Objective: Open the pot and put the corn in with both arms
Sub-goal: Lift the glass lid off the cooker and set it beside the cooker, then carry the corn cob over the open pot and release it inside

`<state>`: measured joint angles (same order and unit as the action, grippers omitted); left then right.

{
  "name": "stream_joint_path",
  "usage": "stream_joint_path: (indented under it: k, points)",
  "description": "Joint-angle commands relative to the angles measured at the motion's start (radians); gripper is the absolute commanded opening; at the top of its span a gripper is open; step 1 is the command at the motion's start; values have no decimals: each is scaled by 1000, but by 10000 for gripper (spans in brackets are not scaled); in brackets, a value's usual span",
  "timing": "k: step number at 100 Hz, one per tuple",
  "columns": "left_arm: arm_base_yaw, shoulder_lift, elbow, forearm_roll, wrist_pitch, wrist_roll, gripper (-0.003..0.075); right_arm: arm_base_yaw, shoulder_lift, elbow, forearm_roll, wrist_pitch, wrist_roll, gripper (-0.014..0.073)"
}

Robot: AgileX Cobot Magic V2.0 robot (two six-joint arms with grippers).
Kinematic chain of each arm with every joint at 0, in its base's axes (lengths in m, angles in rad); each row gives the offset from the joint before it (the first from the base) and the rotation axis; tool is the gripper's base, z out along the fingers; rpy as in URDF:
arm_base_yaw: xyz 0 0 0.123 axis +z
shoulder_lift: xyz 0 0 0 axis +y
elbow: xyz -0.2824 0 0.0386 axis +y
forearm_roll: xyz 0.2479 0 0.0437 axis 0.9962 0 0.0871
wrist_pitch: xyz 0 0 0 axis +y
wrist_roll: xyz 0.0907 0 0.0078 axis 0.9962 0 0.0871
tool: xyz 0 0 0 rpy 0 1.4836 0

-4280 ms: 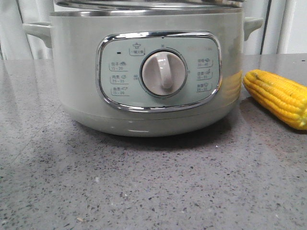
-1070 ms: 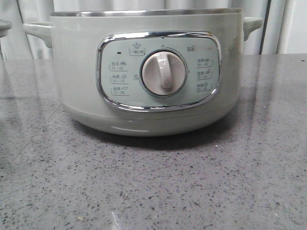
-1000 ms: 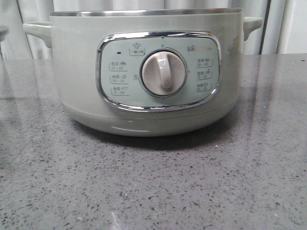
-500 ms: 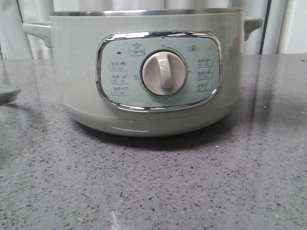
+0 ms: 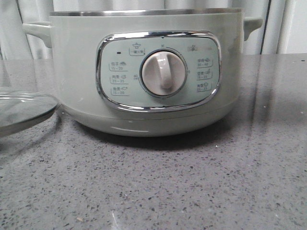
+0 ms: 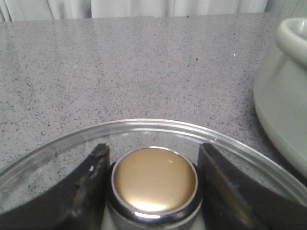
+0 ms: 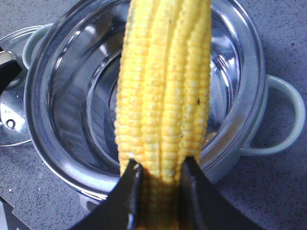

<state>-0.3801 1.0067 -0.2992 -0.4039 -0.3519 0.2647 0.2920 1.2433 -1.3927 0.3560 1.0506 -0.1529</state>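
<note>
Your right gripper point(image 7: 158, 175) is pinching the corn point(image 7: 163, 91) at one end, the two dark fingers pressed against the cob's sides. The cob reaches out from the fingers and hangs over the open pot point(image 7: 144, 96) — its whole visible length lies across the steel bowl, with the far end running out of the right wrist view. Whether it touches the bowl you cannot tell from here.

Below that gripper the pot shows its shiny inside, with one pale handle point(image 7: 288, 115) off to one side. The lid point(image 7: 12, 110) lies beyond the rim on the opposite side.

Your left gripper point(image 6: 153, 179) is closed around the lid's knob point(image 6: 154, 177) — a gold cap in a chrome ring — with one dark finger point(image 6: 91, 187) close against each side of it. The glass lid point(image 6: 144, 129) spreads out around the fingers, and the grey counter point(image 6: 144, 62) shows through it. The pot's pale wall point(image 6: 283, 105) stands just beside the lid's edge.

In the front view the pot point(image 5: 144, 72) sits on the counter with its dial point(image 5: 163, 73) facing you, and the lid point(image 5: 24, 108) is low at its left, close to the base. Neither gripper nor the corn shows there.
</note>
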Motion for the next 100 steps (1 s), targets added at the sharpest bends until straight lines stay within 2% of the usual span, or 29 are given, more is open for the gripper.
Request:
stream_joint_path:
  k: [1, 44, 52, 61, 71, 78, 84, 100]
  points:
    - [-8, 14, -37, -3, -97, -11, -20, 1, -20, -30, 27, -59, -4, -64]
    - [-8, 21, -37, -3, -97, -11, -20, 1, 107, -84, 79, -92, -6, -63]
    - [-8, 21, -37, -3, -97, -11, -15, 1, 133, -100, 79, -104, -6, -34]
    - [-8, 21, -37, -3, -97, -11, 57, 1, 151, -102, 79, -110, -7, 87]
    - [-8, 21, -37, -3, -97, -11, 223, 2, 161, -102, 80, -113, -7, 290]
    - [-8, 21, -37, -3, -97, -11, 327, 2, 163, -102, 85, -121, -7, 381]
    - [-8, 21, -37, -3, -97, -11, 370, 2, 165, -102, 86, -126, -7, 398]
    - [-8, 21, -37, -3, -99, -11, 369, 2, 165, -102, 94, -139, -7, 398]
